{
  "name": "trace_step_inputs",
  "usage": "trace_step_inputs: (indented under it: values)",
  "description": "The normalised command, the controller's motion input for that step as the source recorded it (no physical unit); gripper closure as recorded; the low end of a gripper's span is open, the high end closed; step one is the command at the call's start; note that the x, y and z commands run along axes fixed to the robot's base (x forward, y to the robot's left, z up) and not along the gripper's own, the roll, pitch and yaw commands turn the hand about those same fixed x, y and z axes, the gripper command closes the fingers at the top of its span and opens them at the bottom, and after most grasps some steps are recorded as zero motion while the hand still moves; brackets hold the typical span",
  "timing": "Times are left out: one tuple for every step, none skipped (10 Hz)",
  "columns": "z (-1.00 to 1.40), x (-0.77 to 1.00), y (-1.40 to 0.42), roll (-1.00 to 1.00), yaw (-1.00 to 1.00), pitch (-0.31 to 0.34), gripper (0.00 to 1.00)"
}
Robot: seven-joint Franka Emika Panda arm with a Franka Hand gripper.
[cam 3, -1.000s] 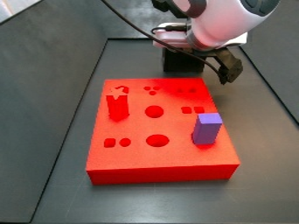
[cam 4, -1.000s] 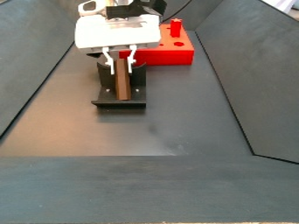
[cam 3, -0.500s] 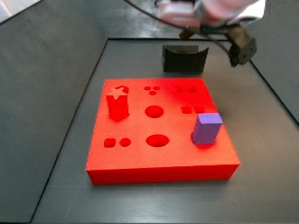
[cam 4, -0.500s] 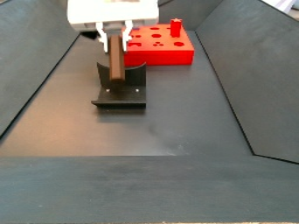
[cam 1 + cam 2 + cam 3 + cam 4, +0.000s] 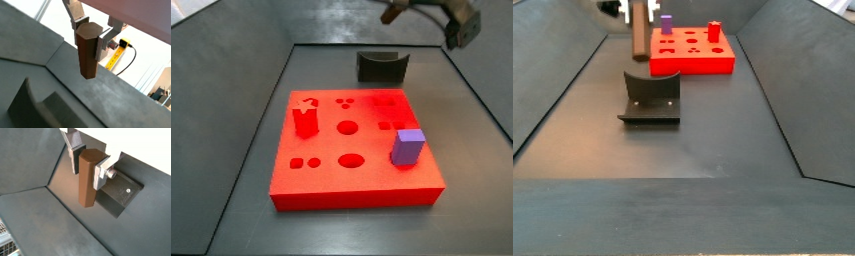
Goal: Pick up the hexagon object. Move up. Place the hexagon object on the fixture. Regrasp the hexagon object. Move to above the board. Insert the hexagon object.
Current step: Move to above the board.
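The hexagon object, a slim brown six-sided rod, hangs tilted between my gripper's silver fingers, which are shut on its upper part. The same grip shows in both wrist views, with the rod well above the floor. In a side view the rod hangs above the dark fixture without touching it. Most of the gripper is cut off at the picture's upper edge there. In a side view the gripper is a blur high above the fixture. The red board lies on the floor.
On the board stand a purple block and a red upright peg, both also in a side view: block, peg. The fixture's base plate lies under the rod. Sloping dark walls ring the floor.
My gripper has risen with the hexagon object, lifting it off the fixture. It has climbed almost out of both side views.
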Motion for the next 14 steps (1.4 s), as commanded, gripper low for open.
trace_step_inputs:
  values:
    - [1.00,0.03,-0.06,-0.04,0.09,0.127,1.00]
    - [1.00,0.03,-0.06,-0.03,0.10,0.123,1.00]
    - [1.00,0.04,-0.06,-0.03,0.11,0.115,1.00]
    - [1.00,0.04,-0.06,-0.03,0.12,0.106,1.00]
    - [1.00,0.04,-0.05,-0.03,0.11,0.099,1.00]
    - [0.76,0.03,-0.04,-0.03,0.12,0.082,1.00]
    - [0.64,0.03,-0.03,-0.04,0.11,0.076,1.00]
    - [0.42,0.02,-0.02,-0.04,0.11,0.068,1.00]
    - [0.19,0.02,-0.02,-0.04,0.10,0.063,1.00]
    - [0.22,-0.70,-1.00,-1.00,-0.04,-0.034,1.00]
    - [0.23,-0.71,-1.00,-1.00,-0.04,-0.045,1.00]
    - [0.24,-0.76,-1.00,-1.00,-0.04,-0.063,1.00]
    - [0.22,-0.79,-1.00,-1.00,-0.05,-0.075,1.00]
    - [0.24,-0.80,-1.00,-1.00,-0.05,-0.081,1.00]
